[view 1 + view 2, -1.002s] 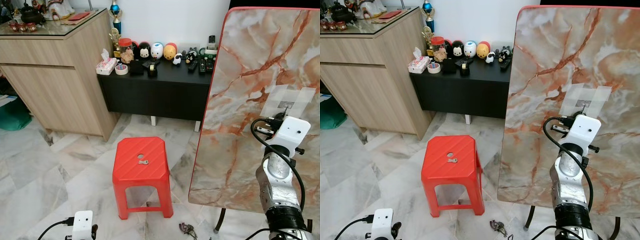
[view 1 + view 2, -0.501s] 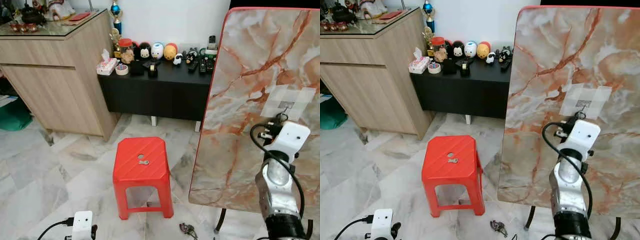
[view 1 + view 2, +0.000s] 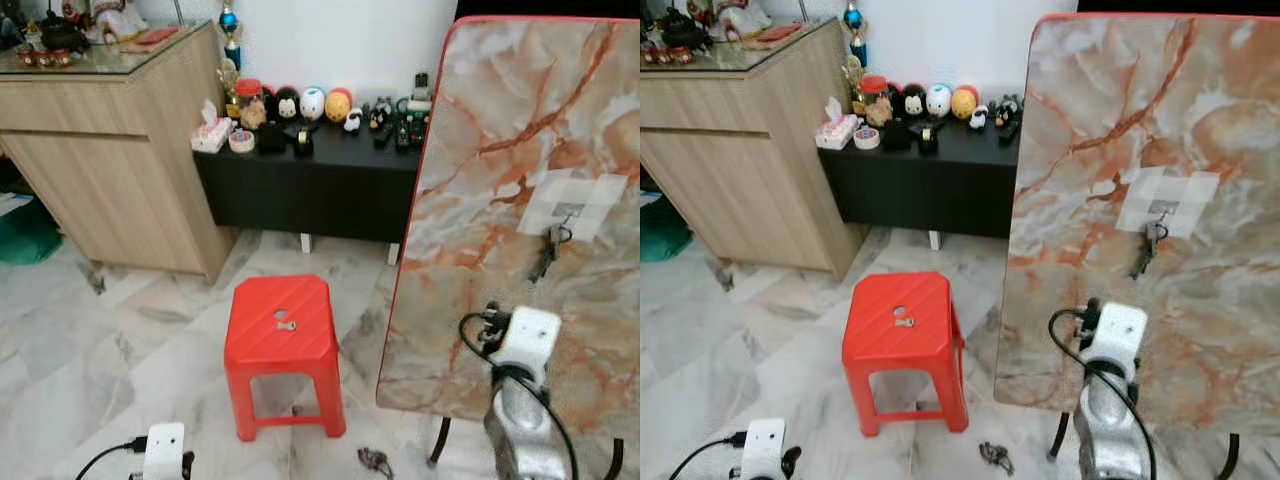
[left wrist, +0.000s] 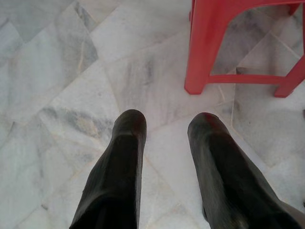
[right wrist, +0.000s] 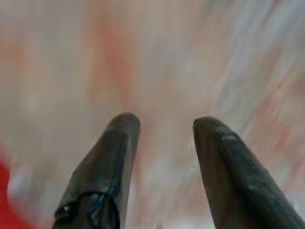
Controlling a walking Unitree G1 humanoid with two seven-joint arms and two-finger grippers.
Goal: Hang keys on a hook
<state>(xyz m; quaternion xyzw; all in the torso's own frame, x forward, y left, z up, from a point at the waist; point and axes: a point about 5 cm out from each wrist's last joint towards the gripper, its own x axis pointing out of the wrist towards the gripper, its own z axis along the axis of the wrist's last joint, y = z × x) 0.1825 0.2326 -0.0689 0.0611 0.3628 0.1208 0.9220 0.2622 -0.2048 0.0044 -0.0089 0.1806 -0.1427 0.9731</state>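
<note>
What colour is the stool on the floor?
Red. The stool shows best in the left eye view.

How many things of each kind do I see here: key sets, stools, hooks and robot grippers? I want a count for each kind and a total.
Key sets: 3 (dark bunch hanging on the board, small metal key on the stool, dark bunch on the floor)
Red plastic stool: 1
Taped metal hook: 1
Grippers: 2 (left gripper, right gripper, both open)
Total: 7

Keys (image 3: 1144,249) on hook (image 3: 1159,209), marble board (image 3: 1090,150); R arm (image 3: 1106,390) below.
</note>
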